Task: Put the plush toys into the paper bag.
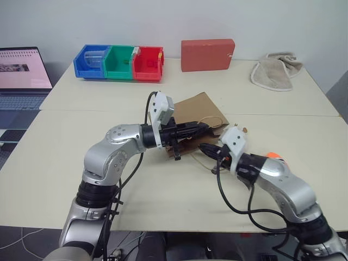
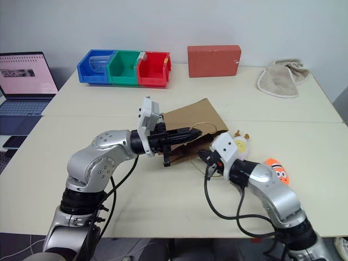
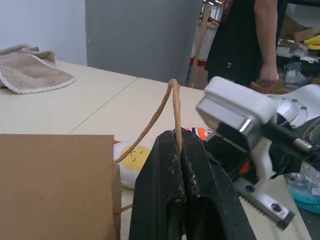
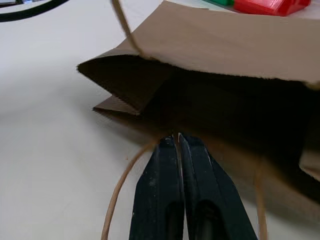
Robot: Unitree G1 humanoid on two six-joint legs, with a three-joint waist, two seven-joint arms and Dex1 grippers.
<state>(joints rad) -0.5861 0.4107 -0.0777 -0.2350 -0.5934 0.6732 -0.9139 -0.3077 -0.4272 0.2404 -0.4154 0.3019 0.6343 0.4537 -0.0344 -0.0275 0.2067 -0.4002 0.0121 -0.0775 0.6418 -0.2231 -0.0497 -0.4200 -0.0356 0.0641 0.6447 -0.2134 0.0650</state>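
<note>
- Your left gripper (image 3: 176, 165) is clenched on one twisted handle (image 3: 167, 107) of the paper bag (image 1: 196, 111) and holds that loop up, so the upper lip of the bag stands off the table (image 1: 163, 196).
- Your right gripper (image 4: 178, 142) is closed at the lower lip of the bag mouth, on the paper between the roots of the other handle as far as I can judge; the mouth gapes dark just beyond its fingertips.
- To do this step well, pull the two lips apart slowly. The paper is thin and can tear at the handle roots if you jerk.
- Keep the mouth turned toward the toys, and do not lift so high that the bag slides.
- The plush toys are both outside the bag: the white egg toy (image 2: 240, 145) lies just behind your right gripper, and the orange carrot toy (image 2: 278, 169) lies beside the right forearm.
- The table is pale and smooth. Far beyond both grippers stand the coloured bins (image 1: 118, 62), the red box (image 1: 207, 54) and the beige towel (image 1: 276, 70).
- A laptop (image 1: 22, 76) is far to the left side, and a person (image 3: 250, 45) stands in the room behind.
</note>
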